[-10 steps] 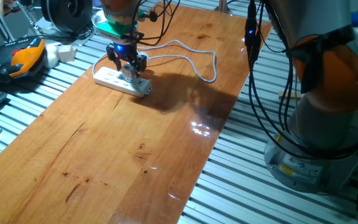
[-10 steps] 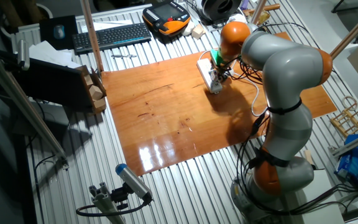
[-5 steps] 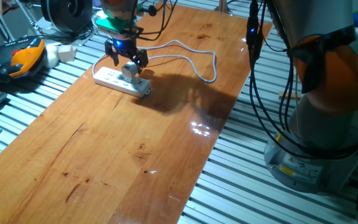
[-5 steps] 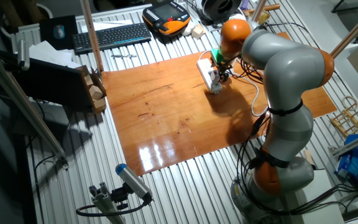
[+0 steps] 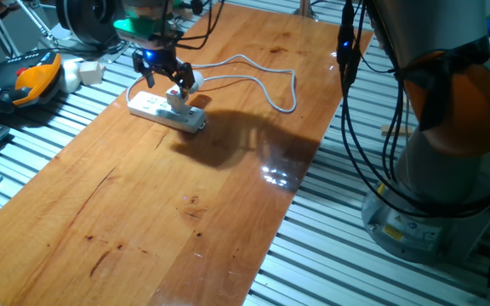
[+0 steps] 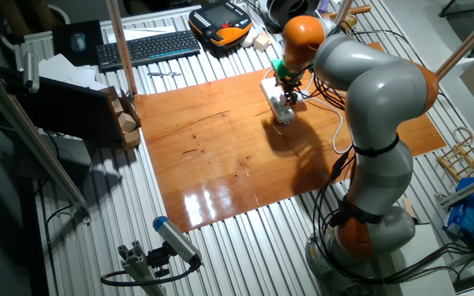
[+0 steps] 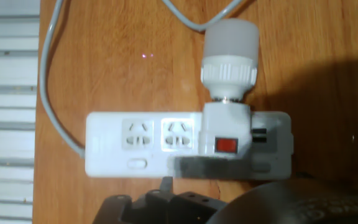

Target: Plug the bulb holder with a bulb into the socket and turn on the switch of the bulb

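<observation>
The socket, a long white power strip (image 5: 156, 108) (image 7: 135, 146), lies on the wooden board with its cable (image 5: 262, 81) looping to the right. The white bulb holder (image 7: 226, 127) sits plugged into the strip near its right end. The red switch (image 7: 226, 145) on the holder's face is in clear view. The stubby white bulb (image 7: 229, 43) (image 5: 189, 82) sticks out sideways from the holder over the board. My gripper (image 5: 165, 76) (image 6: 285, 80) hangs just above the strip with its fingers spread, empty and clear of the holder.
An orange and black pendant (image 5: 28, 81) and a small white adapter block (image 5: 90, 70) lie on the slatted table left of the board. A keyboard (image 6: 146, 48) lies nearer the front. The arm's base (image 5: 432, 170) and hanging cables stand to the right.
My gripper was down around the bulb holder. It has risen and drifted back and left, off the holder. The holder stays plugged into the strip.
</observation>
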You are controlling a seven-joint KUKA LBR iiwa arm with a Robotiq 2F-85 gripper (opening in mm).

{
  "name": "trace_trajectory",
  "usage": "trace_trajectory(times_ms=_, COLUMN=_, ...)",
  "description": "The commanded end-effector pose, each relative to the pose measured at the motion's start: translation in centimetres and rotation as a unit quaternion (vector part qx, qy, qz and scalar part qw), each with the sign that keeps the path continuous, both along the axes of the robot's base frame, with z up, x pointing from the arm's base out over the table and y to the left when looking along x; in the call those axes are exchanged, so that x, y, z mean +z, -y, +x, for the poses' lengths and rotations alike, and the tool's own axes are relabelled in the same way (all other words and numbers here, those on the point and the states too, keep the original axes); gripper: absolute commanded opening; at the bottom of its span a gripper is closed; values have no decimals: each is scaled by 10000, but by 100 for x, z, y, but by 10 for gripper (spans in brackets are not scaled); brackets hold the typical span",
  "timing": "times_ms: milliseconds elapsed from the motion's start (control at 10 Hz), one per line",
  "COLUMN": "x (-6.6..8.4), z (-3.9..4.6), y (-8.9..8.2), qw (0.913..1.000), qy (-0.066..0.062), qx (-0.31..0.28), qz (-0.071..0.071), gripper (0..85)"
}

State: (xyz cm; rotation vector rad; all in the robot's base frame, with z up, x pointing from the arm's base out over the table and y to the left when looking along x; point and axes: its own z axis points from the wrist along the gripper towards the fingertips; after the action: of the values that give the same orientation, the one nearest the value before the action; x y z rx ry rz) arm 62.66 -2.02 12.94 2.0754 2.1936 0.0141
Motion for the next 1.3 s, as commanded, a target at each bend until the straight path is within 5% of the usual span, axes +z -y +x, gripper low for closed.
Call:
trace_trajectory(times_ms=0, x=21, z=-11, y=-48, qw=10000, qy=9, qx=43, qz=-54, gripper=850)
trace_trajectory(times_ms=100, x=17, z=-23, y=-80, qw=9999, qy=-4, qx=111, qz=-53, gripper=850)
trace_trajectory(times_ms=200, x=-9, z=-26, y=-93, qw=9998, qy=5, qx=181, qz=-52, gripper=680)
trace_trajectory(times_ms=400, x=-84, z=-32, y=-96, qw=9993, qy=0, qx=379, qz=5, gripper=340)
trace_trajectory(times_ms=500, x=-125, z=-37, y=-94, qw=9991, qy=21, qx=419, qz=23, gripper=0)
trace_trajectory(times_ms=1200, x=-385, z=-46, y=-60, qw=9998, qy=66, qx=201, qz=-32, gripper=0)
